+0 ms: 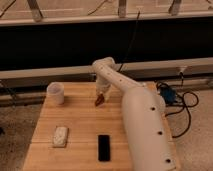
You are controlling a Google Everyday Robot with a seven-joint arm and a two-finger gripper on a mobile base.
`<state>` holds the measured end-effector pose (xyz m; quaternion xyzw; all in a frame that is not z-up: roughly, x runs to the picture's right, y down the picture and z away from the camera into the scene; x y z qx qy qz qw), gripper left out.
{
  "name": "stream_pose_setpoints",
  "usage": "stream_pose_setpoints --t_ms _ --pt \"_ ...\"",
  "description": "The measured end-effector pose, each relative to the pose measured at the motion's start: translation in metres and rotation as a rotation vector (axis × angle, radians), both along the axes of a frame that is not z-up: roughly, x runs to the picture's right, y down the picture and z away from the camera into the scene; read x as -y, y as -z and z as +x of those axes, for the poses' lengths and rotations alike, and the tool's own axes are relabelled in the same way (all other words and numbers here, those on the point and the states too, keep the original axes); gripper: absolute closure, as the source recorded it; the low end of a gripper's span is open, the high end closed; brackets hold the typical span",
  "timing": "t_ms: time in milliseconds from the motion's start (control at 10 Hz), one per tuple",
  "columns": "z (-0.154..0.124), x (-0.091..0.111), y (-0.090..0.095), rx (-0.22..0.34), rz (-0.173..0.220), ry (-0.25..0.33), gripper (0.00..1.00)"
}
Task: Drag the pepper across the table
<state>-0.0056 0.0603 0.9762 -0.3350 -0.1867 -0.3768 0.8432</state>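
Desk (80,120) with four objects. A cup (55,93) stands at the rear left. The pepper (99,101) lies to the cup's right, near the rear edge at about mid-width. The claw (100,94) sits directly over the pepper's rear end; whether they touch cannot be told. The arm (142,117) runs from the front right, over the desk's right side, to the rear centre. A small block (60,136) lies front left, with a flat slab (104,147) to its right near the front edge. Cables (175,97) lie on the floor right of the desk.
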Motion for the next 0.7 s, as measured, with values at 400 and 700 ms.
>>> stream_pose_setpoints --t_ms 400,700 --pt "0.0003 -0.0001 0.0003 -0.001 -0.001 0.002 0.99" --pt "0.0013 -0.0009 0.0004 -0.002 -0.003 0.003 0.99"
